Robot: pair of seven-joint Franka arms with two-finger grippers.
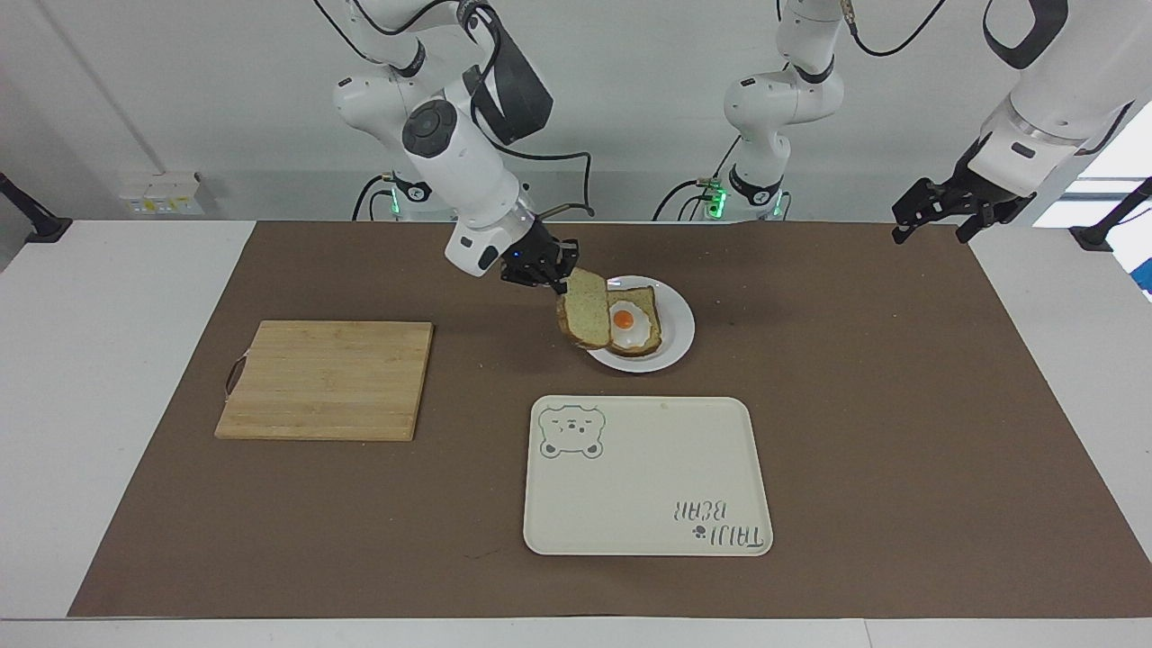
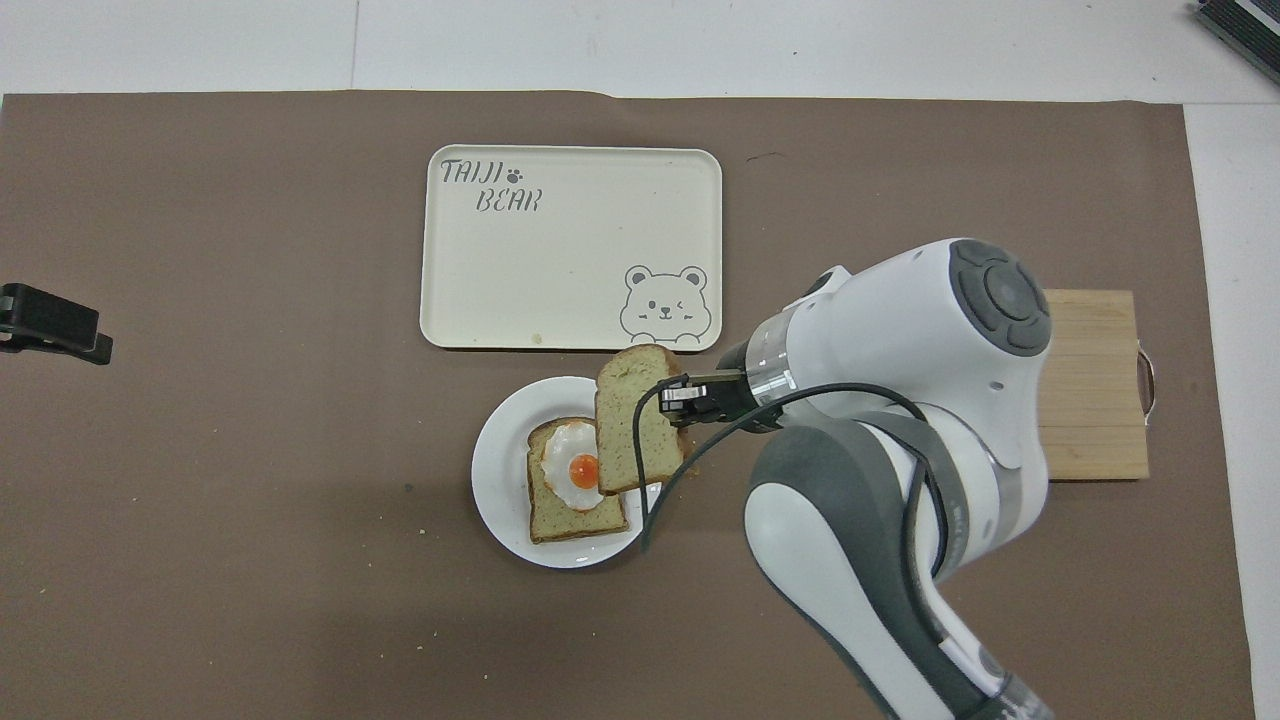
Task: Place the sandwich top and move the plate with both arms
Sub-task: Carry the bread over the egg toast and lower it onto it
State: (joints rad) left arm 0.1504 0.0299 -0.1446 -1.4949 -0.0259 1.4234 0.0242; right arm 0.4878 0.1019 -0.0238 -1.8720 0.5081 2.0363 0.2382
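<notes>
Placement step in hand: the right claw [image 1: 551, 274] is carrying the sandwich top [image 1: 585, 309], pinched shut on the slice's crust edge, over the rim of the plate [image 1: 677, 317] at the side toward the right arm's end of the surface. The slice is hanging tilted, partly edge-on, overlapping the egg-topped bread [image 1: 634, 324] in both views; whether its lower corner is already touching that bread is hard to tell, though it is probably clear of it. The plate is sitting mid-surface, nearer to the robots than the bear-print tray [image 1: 646, 475]. The right arm is reaching in from its base with the forearm sloping down and the wrist angled toward the plate. The left claw [image 1: 929, 219] is waiting, wide open and holding nothing, high over the left arm's end of the surface. Next move, as judged: centring the slice over the egg, levelling it, lowering, then releasing; the two-arm plate move is not yet begun.
</notes>
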